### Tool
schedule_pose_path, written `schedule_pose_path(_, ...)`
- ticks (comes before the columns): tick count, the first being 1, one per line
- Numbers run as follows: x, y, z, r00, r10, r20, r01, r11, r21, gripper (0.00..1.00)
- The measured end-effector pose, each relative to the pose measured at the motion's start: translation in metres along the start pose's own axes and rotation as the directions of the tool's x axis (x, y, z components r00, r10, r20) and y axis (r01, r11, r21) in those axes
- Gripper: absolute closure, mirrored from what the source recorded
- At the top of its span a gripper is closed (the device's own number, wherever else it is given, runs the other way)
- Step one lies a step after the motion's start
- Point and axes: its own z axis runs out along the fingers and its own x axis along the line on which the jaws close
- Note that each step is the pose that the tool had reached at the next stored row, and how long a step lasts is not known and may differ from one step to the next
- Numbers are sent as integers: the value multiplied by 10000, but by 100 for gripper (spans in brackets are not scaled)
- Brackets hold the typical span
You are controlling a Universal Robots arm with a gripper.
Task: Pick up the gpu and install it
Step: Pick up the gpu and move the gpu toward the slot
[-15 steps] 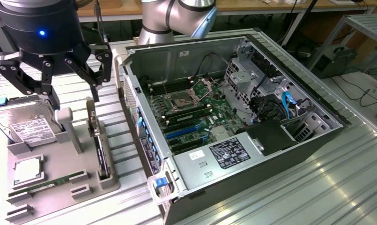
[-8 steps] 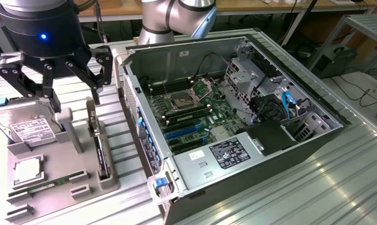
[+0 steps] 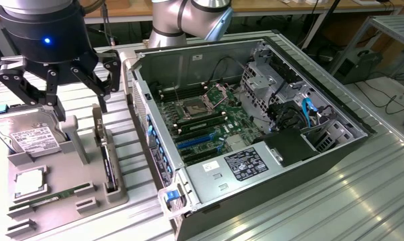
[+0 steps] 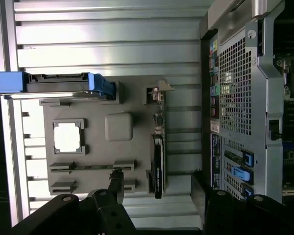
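Ribbed aluminium table (image 3: 322, 201) carries everything, and closest to the exterior camera the gripper (image 3: 80, 111) hangs with its jaws spread wide and nothing between them. It sits above the grey fixture tray (image 3: 51, 160), clear of every part on it. The step in hand looks like the approach to the pick.

Directly under the claw, the gpu (image 3: 107, 160) stands on its long edge in a slot along the tray's side nearest the computer case (image 3: 322, 90). In the wrist view the gpu (image 4: 158, 156) lies between the two fingers (image 4: 118, 178), so the line-up across the card's thickness appears sound.

To do this well, the arm would need to:
- come down straight, keeping the card centred so both pads meet its flat faces together;
- grip the upper edge, away from the pale end bracket;
- lift vertically, since a tilt could bind the card in its slot.

Further along the tray sit the RAM stick (image 3: 51, 197), the CPU (image 3: 29, 182) and the hard drive (image 3: 27, 133), all apart from the card. The case lies open beyond, its blue expansion slots (image 3: 195, 140) exposed on the motherboard (image 3: 209, 120).
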Motion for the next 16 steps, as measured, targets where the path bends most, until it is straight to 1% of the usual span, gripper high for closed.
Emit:
schedule_pose_path(11, 0, -2, 26, 10000, -20, -1, 20, 10000, 3, 34)
schedule_pose_path(16, 1, -2, 63, 10000, -22, -1, 22, 10000, 3, 34)
